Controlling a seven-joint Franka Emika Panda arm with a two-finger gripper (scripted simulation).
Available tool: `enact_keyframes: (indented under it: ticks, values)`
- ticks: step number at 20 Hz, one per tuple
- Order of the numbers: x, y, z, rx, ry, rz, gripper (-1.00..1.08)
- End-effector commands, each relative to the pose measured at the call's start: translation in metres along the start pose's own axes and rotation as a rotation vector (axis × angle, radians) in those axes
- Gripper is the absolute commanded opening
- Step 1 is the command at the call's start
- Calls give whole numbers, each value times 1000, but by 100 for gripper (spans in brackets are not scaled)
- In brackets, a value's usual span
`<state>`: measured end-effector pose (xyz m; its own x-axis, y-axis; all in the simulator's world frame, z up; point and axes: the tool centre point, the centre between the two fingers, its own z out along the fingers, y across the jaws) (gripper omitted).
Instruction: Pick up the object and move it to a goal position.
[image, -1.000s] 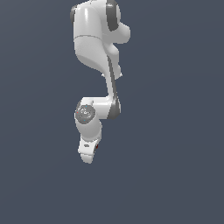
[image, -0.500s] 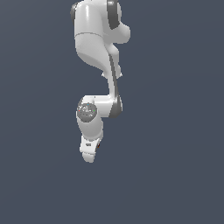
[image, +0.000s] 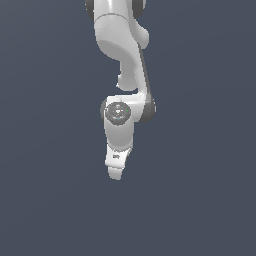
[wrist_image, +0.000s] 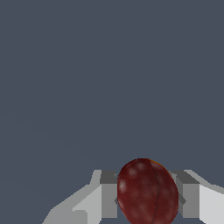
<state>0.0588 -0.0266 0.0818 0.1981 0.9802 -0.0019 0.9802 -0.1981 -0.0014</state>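
We find the dark red object (wrist_image: 148, 192) clamped between the end effector (wrist_image: 148, 199) fingers; being rounded, we judge it could slip out should the grip loosen during transfer to goal

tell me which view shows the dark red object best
The wrist view: the dark red object fills the space between the gripper fingers. In the exterior view it is hidden behind the arm.

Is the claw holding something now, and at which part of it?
Yes: the claw holds the dark red round object, its fingers pressing the two opposite sides.
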Motion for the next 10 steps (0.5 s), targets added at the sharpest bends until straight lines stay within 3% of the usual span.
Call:
enact_keyframes:
  ticks: [1,10]
  values:
    - [22,-7,-23,-1,0,-1,-100]
    - [98,-29,-103,-1,0,-2,-100]
